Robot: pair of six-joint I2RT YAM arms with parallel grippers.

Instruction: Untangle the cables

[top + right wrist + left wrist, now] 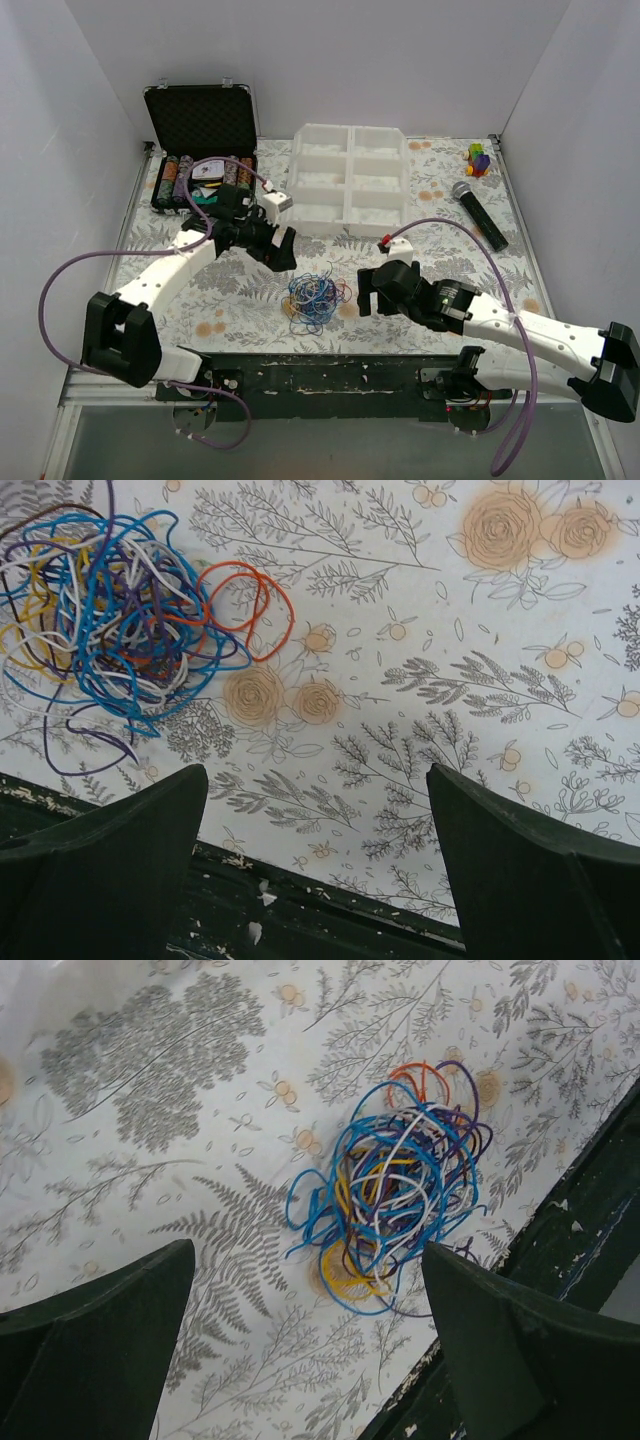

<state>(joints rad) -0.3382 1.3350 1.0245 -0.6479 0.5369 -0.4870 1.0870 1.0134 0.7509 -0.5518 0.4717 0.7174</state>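
The cables point(316, 297) lie in one untouched tangle on the near side of the white tray point(349, 178). My left gripper point(283, 252) and right gripper point(366, 292) hover nearer than the tray too, both wide and empty. I judge this the approach; next I pinch one outlying loop. No legible writing.

Both arms had smooth white plastic links, the left arm point(160, 275) and the right arm point(545, 335). The left gripper point(283, 250) and right gripper point(368, 292) were matte black, with broad wedge-shaped fingers point(95, 1345). Behind each gripper, a thin purple hose point(66, 268) looped back to a boxy black shoulder block point(120, 340).
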